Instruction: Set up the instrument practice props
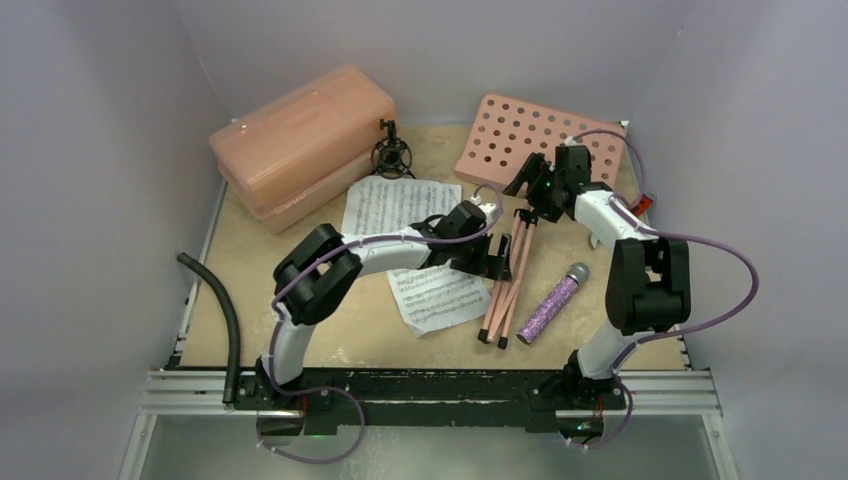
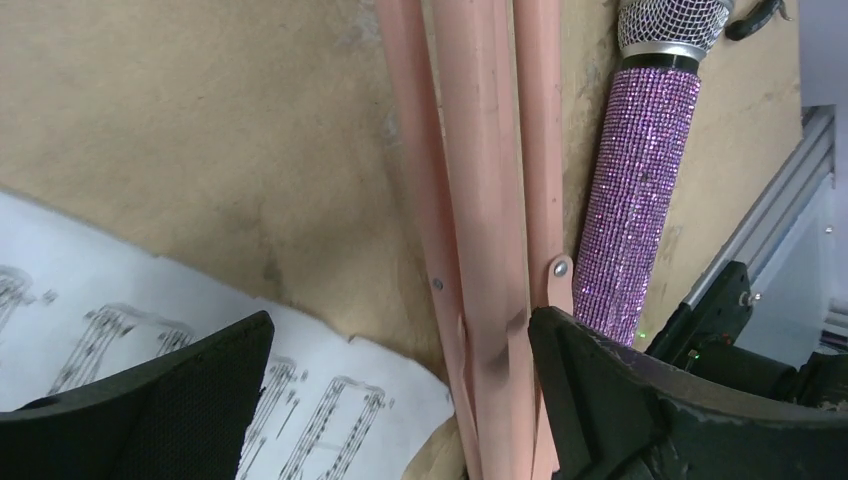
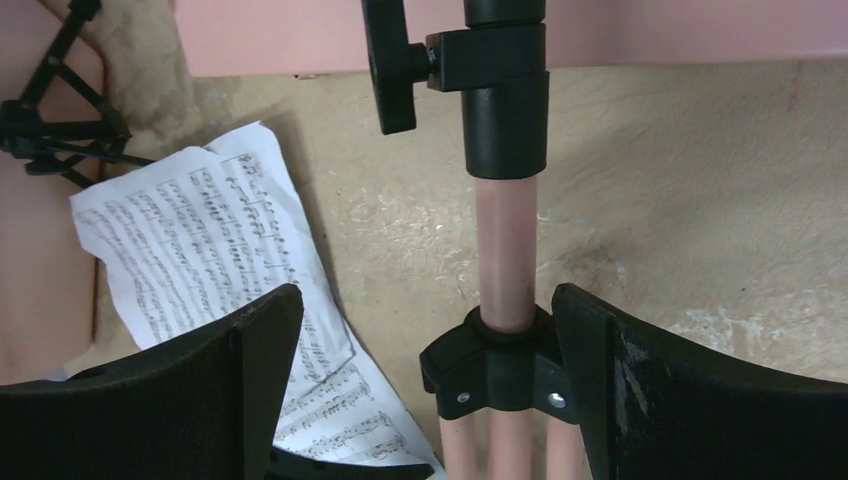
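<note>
The pink music stand lies flat, its perforated desk (image 1: 540, 140) at the back right and its folded legs (image 1: 505, 290) pointing toward me. My left gripper (image 1: 497, 255) is open over the legs (image 2: 490, 200), which run just inside its right finger (image 2: 620, 400). My right gripper (image 1: 530, 195) is open around the stand's pole (image 3: 505, 250) and black leg hub (image 3: 500, 370). One sheet-music page (image 1: 400, 205) lies behind my left arm, another (image 1: 440, 298) under it. The glittery purple microphone (image 1: 555, 300) lies right of the legs. The black mini tripod (image 1: 392, 155) stands by the case.
A big pink plastic case (image 1: 300, 140) fills the back left. A black hose (image 1: 225, 310) curves along the left edge. A small red item (image 1: 645, 203) sits at the right wall. Grey walls enclose the table, with an aluminium rail (image 1: 430, 390) in front.
</note>
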{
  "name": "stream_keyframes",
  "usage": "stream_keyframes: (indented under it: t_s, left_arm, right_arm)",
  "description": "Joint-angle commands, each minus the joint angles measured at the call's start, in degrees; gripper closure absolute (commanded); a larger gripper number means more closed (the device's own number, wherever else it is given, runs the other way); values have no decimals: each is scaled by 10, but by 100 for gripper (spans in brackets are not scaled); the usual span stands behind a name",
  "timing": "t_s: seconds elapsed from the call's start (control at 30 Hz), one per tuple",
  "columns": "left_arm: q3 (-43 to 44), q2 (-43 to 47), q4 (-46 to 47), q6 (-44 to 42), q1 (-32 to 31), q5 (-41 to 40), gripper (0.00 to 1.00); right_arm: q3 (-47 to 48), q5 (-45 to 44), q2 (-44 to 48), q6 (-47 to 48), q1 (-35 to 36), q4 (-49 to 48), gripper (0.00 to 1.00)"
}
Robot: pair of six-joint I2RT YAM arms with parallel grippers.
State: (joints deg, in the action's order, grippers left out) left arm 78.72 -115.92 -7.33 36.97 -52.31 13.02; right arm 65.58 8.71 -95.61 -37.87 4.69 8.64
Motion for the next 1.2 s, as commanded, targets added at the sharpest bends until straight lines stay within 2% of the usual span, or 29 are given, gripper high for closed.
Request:
stream_keyframes:
  t_s: [0.0, 0.2, 0.37, 0.5, 0.63, 0.93, 1.07, 1.1, 1.13, 1.17]
  left_arm:
    - [45, -39, 105, 48, -3, 83, 4]
    - [63, -73, 135, 65, -6, 104, 19]
    - [82, -99, 132, 71, -6, 115, 41]
    - [85, -97, 119, 68, -6, 107, 55]
    - [84, -92, 117, 67, -6, 111, 66]
    - [67, -76, 115, 65, -6, 108, 90]
    - [67, -75, 115, 68, -5, 116, 97]
    - [70, -76, 115, 67, -5, 119, 98]
    - [71, -76, 115, 68, -5, 119, 98]
    - [73, -75, 115, 67, -5, 119, 98]
  right_arm:
    - [35, -10, -5, 35, -6, 38, 3]
    - [73, -17, -42, 87, -6, 70, 8]
    - [90, -17, -67, 107, -6, 68, 15]
    - [103, -24, -81, 116, -7, 66, 27]
    - [106, -5, -87, 121, -7, 51, 45]
    - [105, -11, -96, 111, -8, 25, 49]
    - [115, -20, -109, 109, -7, 20, 56]
    - [121, -21, -116, 109, -7, 25, 60]
    - [126, -20, -120, 109, -7, 26, 70]
    - [128, -20, -123, 109, -7, 27, 85]
